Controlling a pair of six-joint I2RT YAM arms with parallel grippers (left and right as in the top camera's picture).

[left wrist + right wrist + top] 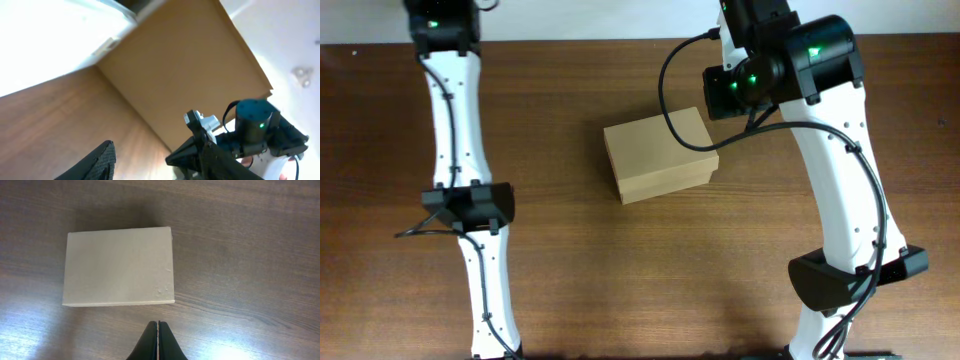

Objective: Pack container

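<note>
Centrally, nearer the far edge of the wooden table point(620, 280), the container point(658, 155) is lying closed, contents hidden; right gripper point(158, 339) is hanging clenched, left gripper point(100, 162) unclear.

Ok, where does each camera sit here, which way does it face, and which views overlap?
Overhead: fixed above the table, facing straight down; closed container mid-table, left arm and right arm in view.
Left wrist: on the left arm, tilted sideways toward a tan panel and a green-lit arm joint; two dark fingers at the bottom.
Right wrist: on the right arm, facing straight down at the container; its shut fingers at the bottom edge.
Shared: overhead and right wrist both show the container.
</note>
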